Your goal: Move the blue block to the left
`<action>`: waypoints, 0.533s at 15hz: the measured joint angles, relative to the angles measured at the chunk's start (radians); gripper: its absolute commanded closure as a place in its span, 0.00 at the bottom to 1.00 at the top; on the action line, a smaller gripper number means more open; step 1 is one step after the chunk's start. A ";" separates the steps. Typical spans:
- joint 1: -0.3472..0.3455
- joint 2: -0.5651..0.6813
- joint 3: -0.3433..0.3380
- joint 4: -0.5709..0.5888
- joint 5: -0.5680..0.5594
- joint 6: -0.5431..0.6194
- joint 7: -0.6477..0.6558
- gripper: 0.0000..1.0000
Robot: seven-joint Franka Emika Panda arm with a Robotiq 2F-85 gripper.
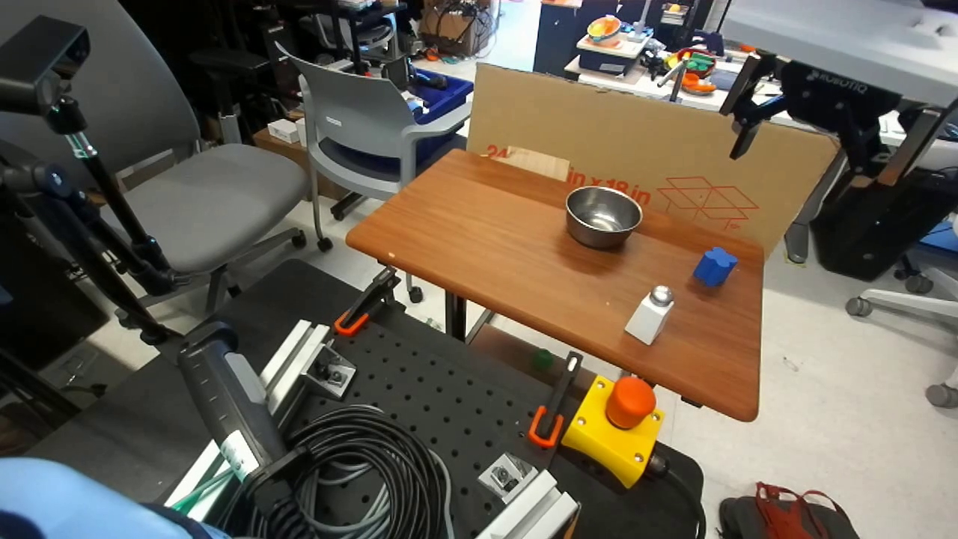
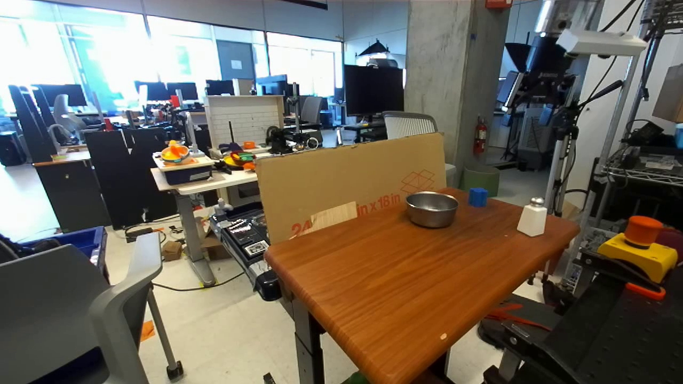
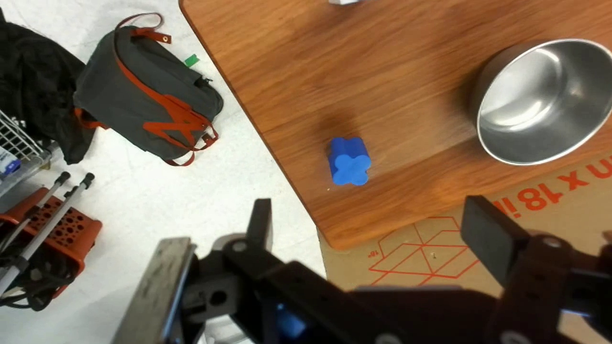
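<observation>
Standing near a rounded corner of the wood-grained tabletop (image 3: pixel 420 71), the blue block (image 3: pixel 350 162) shows us smooth, grooved sides and a flat top of rounded lobes, rather like a clover. In the wrist view we place it between the tabletop's edge and the metal bowl (image 3: pixel 545 102), well apart from the latter. That bowl looks round and deep to us, with a thin rim and bright reflections on its polished inside. In both exterior views we also make out a white shaker (image 2: pixel 532 217), its flat-faced body tapering up to a domed metal cap. Beside the tabletop we see a stiff brown cardboard sheet (image 1: pixel 636 142) printed in red. Above it all hangs the gripper (image 3: pixel 370 217); we see its jaws spread wide, holding nothing, clear of block and tabletop.
</observation>
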 measured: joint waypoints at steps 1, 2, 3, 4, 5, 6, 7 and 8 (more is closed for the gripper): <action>-0.002 0.039 0.001 0.034 0.019 0.000 -0.002 0.00; -0.004 0.080 0.003 0.069 0.038 -0.001 -0.002 0.00; -0.007 0.122 0.005 0.105 0.053 -0.002 -0.002 0.00; -0.011 0.162 0.006 0.140 0.062 -0.008 -0.001 0.00; -0.017 0.205 0.006 0.178 0.064 -0.019 0.001 0.00; -0.022 0.243 0.006 0.212 0.064 -0.034 0.003 0.00; -0.028 0.283 0.006 0.247 0.064 -0.048 0.007 0.00; -0.032 0.321 0.005 0.281 0.064 -0.058 0.013 0.00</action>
